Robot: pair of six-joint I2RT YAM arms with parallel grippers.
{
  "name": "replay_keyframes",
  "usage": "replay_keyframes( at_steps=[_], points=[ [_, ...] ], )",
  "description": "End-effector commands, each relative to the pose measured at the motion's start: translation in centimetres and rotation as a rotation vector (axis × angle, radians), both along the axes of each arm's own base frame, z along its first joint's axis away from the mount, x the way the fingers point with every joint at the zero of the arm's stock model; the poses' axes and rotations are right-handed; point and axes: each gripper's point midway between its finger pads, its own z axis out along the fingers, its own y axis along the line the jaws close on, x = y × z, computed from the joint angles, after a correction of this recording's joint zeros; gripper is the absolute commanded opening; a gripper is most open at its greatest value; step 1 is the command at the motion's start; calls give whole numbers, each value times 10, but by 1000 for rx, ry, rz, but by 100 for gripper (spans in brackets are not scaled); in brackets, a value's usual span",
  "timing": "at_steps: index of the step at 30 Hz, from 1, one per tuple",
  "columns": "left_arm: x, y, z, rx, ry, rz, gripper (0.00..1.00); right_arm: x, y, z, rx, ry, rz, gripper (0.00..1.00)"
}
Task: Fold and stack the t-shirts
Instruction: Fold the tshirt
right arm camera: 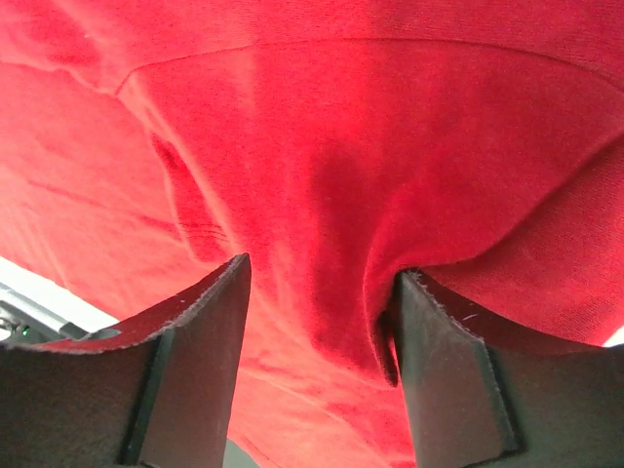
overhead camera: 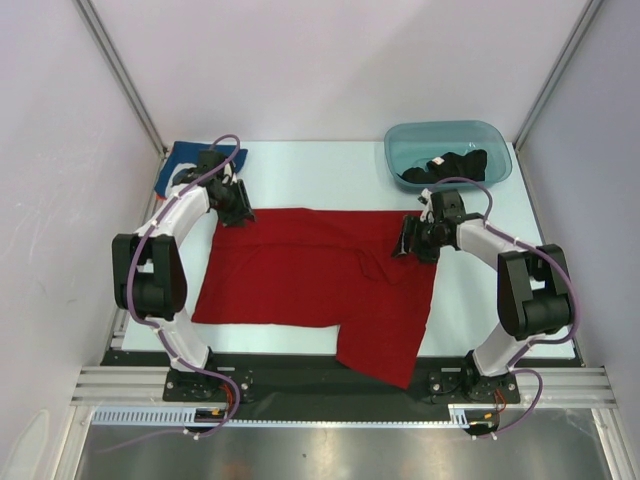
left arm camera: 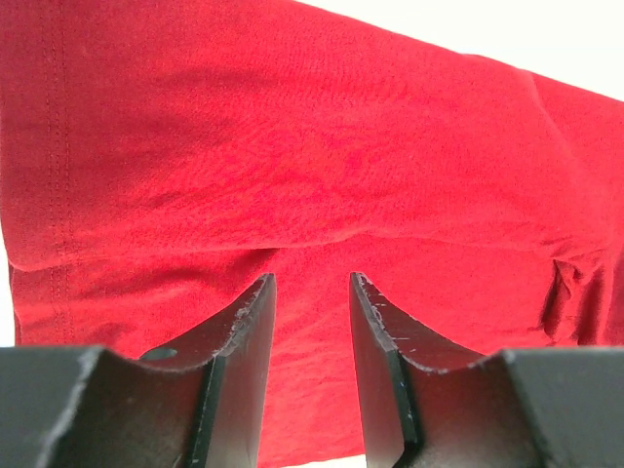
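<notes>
The red t-shirt [overhead camera: 300, 275] lies spread on the table, with one part hanging over the near edge. My left gripper [overhead camera: 240, 212] is at its far left corner, open, with the jaws over red cloth [left arm camera: 292, 146] in the left wrist view [left arm camera: 312, 278]. My right gripper [overhead camera: 408, 240] is at the shirt's far right edge, open [right arm camera: 322, 263], with a raised fold of red cloth [right arm camera: 341, 127] between the jaws, against the right finger [right arm camera: 439, 341]. The blue t-shirt [overhead camera: 185, 155] lies at the far left behind the left arm. The black t-shirt [overhead camera: 447, 165] lies in the teal tub.
The teal plastic tub [overhead camera: 400, 150] stands at the far right of the white table [overhead camera: 320, 170]. White walls with metal posts close in the sides and back. The table's black front rail [overhead camera: 300, 365] runs under the hanging cloth.
</notes>
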Motion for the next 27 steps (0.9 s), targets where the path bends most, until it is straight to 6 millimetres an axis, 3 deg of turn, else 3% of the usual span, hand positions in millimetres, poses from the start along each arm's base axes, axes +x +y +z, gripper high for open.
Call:
replay_keyframes(
  at_steps=[1,9,12,18,20,21,22,23,24,25,27],
  points=[
    [8,-2,12,-13,-41,-27,41,-1,13,5,55,-20,55,61],
    [8,-2,8,-11,-35,-28,42,-44,8,10,81,72,38,57],
    [8,-3,8,-16,-33,-31,41,-51,7,11,121,92,21,53],
    [7,-5,6,-23,-28,-34,41,-45,0,16,207,111,-41,38],
    [7,-5,5,-23,-27,-38,41,-43,-10,11,156,148,-84,30],
    [7,-5,5,-22,-27,-36,41,-57,-22,3,93,234,-126,24],
    [7,-4,6,-19,-31,-35,41,-58,-49,-11,-74,266,-198,21],
    [7,-3,7,-17,-33,-35,41,-68,-63,-13,-159,344,-218,21],
    [7,-3,8,-14,-35,-38,42,-68,-66,-11,-207,340,-206,27],
    [6,-2,8,-10,-37,-36,41,-65,-72,-7,-269,317,-201,42],
    [6,-2,8,-9,-35,-35,41,-49,-61,22,-339,200,-161,47]
  ],
)
